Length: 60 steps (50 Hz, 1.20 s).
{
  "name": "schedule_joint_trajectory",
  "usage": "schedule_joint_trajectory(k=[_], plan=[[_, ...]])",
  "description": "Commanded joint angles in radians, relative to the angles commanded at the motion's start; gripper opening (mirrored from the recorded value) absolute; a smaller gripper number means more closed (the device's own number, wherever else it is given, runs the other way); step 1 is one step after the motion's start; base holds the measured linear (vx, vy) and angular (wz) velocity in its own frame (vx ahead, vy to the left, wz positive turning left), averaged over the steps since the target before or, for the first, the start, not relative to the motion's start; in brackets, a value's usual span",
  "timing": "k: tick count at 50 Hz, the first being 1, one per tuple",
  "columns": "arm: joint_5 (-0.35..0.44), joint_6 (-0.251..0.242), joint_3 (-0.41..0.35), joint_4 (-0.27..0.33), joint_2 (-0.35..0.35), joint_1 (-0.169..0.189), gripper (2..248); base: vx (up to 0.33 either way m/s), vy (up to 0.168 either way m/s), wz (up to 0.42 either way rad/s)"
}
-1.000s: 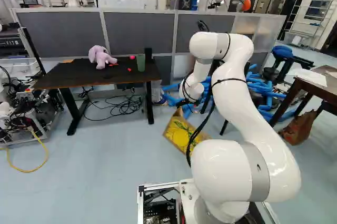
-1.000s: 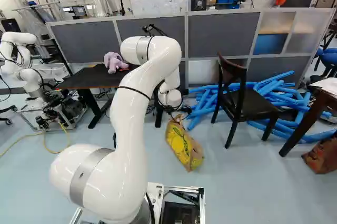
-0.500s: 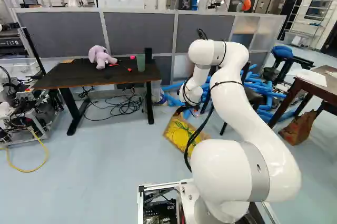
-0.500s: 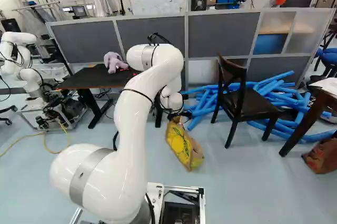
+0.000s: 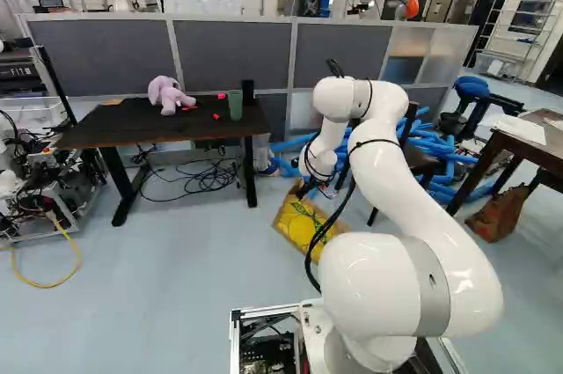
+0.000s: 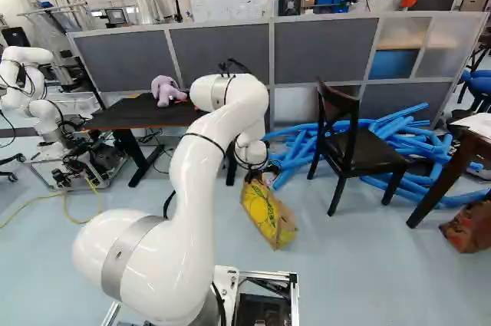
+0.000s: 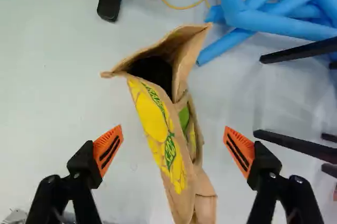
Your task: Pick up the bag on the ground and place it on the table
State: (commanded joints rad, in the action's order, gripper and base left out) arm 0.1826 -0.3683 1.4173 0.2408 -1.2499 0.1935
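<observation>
My gripper (image 5: pixel 308 187) hangs at the top end of the yellow-printed brown paper bag (image 5: pixel 301 223), which leans over on the floor. In the wrist view the gripper (image 7: pixel 174 135) stands wide open, one orange pad (image 7: pixel 108 150) on each side of the bag (image 7: pixel 158 124) and apart from it. The bag's dark open mouth lies ahead of the fingers, and its body runs back between them. The black table (image 5: pixel 106 133) stands beyond and left of the bag in the left base view.
The table bears a purple plush toy (image 5: pixel 167 95) and a green cup (image 5: pixel 235 105). A dark chair (image 6: pixel 354 149) stands right of the bag, before blue foam tubes (image 6: pixel 295 142). A second brown bag (image 5: pixel 500 213) is by the brown table (image 5: pixel 528 141). Another robot (image 6: pixel 31 88) stands far left.
The arm has lowered, bringing the gripper down over the bag's upper end. The bag and the base have not visibly moved.
</observation>
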Motion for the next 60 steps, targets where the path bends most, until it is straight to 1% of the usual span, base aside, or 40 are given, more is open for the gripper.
schedule_joint_trajectory(k=[5,12,40,60], plan=[[0.000,-0.047,0.014,0.000,-0.018,0.000,247,0.000,0.000,0.000],[0.000,-0.068,0.035,0.000,-0.043,0.000,247,0.000,0.000,0.000],[-0.002,-0.073,0.123,0.001,-0.145,0.006,247,0.000,0.000,0.000],[-0.025,-0.073,0.193,0.028,-0.220,0.017,247,0.000,0.000,0.000]])
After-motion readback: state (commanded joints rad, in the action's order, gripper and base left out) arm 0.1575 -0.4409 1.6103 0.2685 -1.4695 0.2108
